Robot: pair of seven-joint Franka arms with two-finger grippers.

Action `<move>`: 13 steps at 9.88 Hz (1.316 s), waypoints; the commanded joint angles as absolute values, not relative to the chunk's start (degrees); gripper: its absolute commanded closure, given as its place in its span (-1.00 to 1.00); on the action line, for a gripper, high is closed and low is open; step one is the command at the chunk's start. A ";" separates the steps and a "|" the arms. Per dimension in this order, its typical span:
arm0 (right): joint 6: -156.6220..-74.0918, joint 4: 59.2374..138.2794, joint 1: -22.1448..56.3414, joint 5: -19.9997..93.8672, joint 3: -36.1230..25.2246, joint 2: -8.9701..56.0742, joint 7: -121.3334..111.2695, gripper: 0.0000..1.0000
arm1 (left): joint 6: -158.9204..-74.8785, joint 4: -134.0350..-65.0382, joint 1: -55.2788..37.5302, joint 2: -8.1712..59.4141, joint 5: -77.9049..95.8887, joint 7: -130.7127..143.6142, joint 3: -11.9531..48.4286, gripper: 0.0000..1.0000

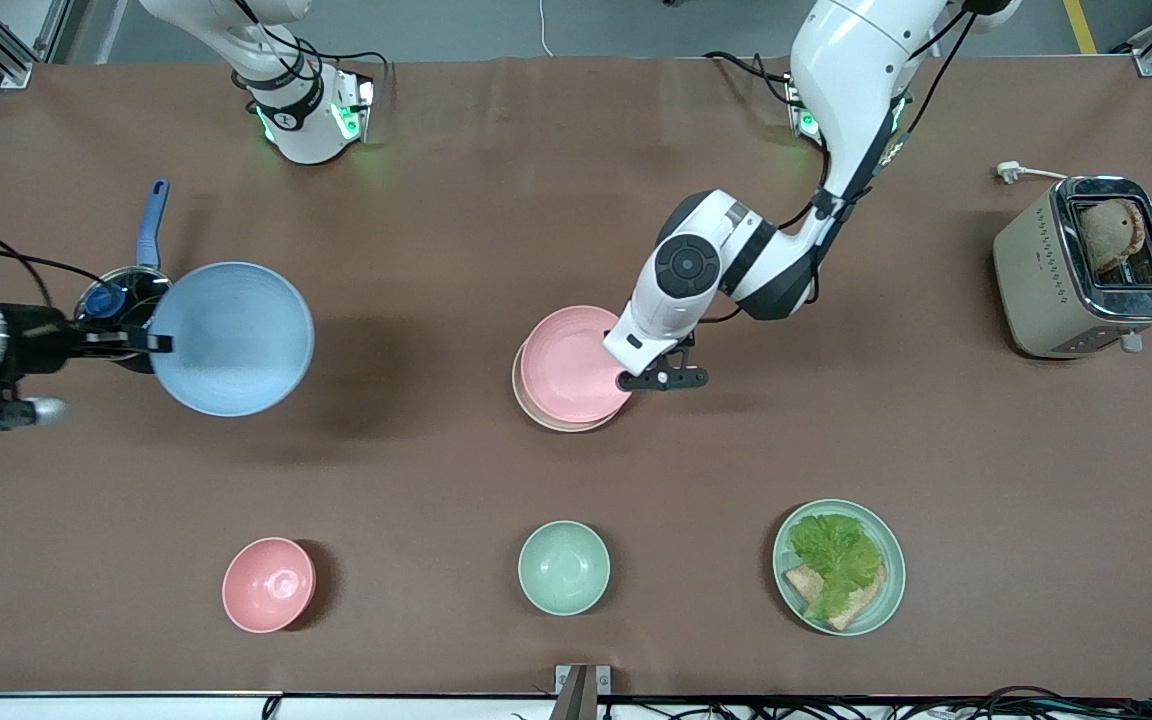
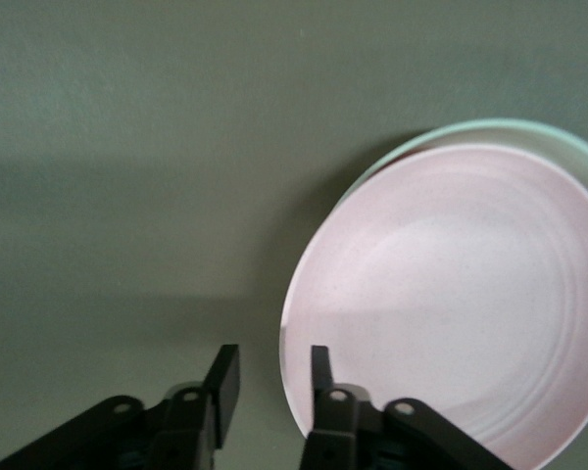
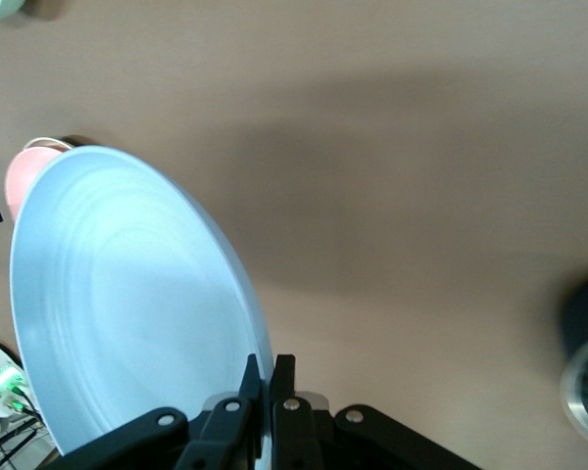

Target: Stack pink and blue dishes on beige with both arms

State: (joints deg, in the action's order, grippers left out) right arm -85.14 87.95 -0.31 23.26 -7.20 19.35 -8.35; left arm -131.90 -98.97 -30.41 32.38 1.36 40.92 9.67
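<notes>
You see the right tool [image 1: 151,341] closed on the rim of the blue plate [image 1: 232,338], holding it in the air above the worktop [image 1: 456,220] at the right arm's end. The pink plate [image 1: 571,362] lies on the beige plate [image 1: 546,421] at mid-worktop. The left tool [image 1: 664,379], fingers apart and empty, is just beside the pink plate's rim.

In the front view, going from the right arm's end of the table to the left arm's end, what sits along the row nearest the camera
small pink bowl → mint-green bowl → mint-green plate with lettuce on bread
</notes>
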 commanded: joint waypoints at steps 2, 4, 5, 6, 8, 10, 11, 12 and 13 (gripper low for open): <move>-93.12 91.91 -0.18 21.88 5.40 18.11 9.09 0.99 | -121.96 -88.29 -22.00 29.46 -0.26 39.22 9.41 -1.00; -105.40 97.79 0.26 21.88 14.81 18.45 20.68 0.99 | -112.02 -81.50 -14.97 25.95 -5.78 31.76 10.01 -1.00; -112.43 100.78 1.05 21.88 18.59 18.63 25.61 0.99 | -108.41 -79.56 -13.90 23.49 -6.15 31.47 9.58 -1.00; -120.07 104.55 2.19 21.88 21.68 18.81 28.62 0.99 | -104.72 -78.85 -13.19 20.86 -6.94 29.55 9.58 -1.00; -135.02 111.68 3.95 21.88 26.87 19.94 32.41 1.00 | -99.96 -78.92 -7.24 15.23 -6.95 19.49 9.93 -1.00; -142.17 114.51 6.57 21.88 27.86 22.31 32.87 0.99 | -93.20 -78.93 -4.49 9.87 -6.59 11.71 9.58 -1.00; -145.51 115.57 7.37 21.88 27.86 23.80 32.78 0.99 | -91.34 -79.45 -3.35 8.71 -6.07 10.30 9.15 -1.00; -147.90 116.10 8.17 21.88 27.86 25.12 32.70 0.98 | -88.80 -80.58 -2.64 6.09 -5.11 8.11 8.10 -1.00; -148.62 116.02 9.04 21.80 27.86 26.18 32.61 0.97 | -86.86 -82.07 -1.16 4.15 -3.01 7.56 7.91 -1.00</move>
State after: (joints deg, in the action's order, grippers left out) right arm -146.90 115.47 8.49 22.30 27.41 25.52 31.80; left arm -88.31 -77.39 -2.42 6.85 -5.17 9.02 8.36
